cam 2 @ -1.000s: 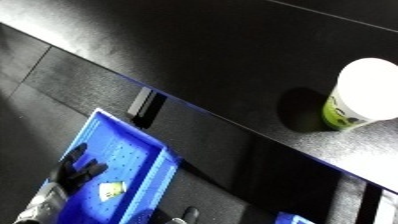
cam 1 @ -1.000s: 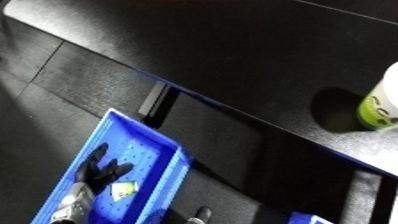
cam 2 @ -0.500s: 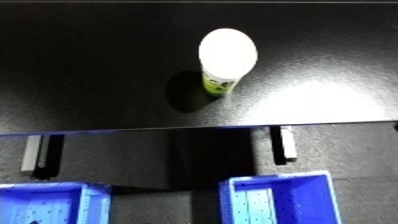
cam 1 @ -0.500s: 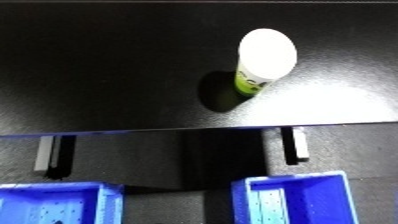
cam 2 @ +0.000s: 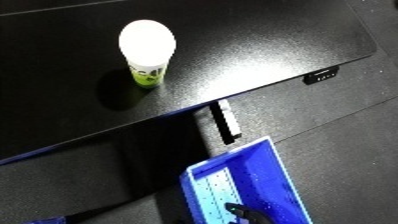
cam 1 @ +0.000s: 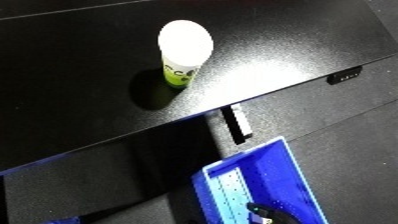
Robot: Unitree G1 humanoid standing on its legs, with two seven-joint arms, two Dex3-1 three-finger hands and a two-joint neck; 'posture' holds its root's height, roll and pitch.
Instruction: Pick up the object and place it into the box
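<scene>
Cup (cam 1: 184, 52) stands upright on the table (cam 1: 80, 95), blue bin (cam 2: 282, 187) below.

Cup (cam 2: 147, 52): white lid, green base, upright on the black bench (cam 2: 266, 45).
Bin (cam 2: 266, 185): blue, on the floor below the bench edge.

Cup (cam 1: 184, 50): white lid, white wall with a lime-green band at the base and dark lettering. Table (cam 1: 80, 60): black, finely speckled where light falls. Bin (cam 2: 266, 172): bright blue, paler blue ribbed floor. Floor (cam 1: 355, 125): dark grey.
</scene>
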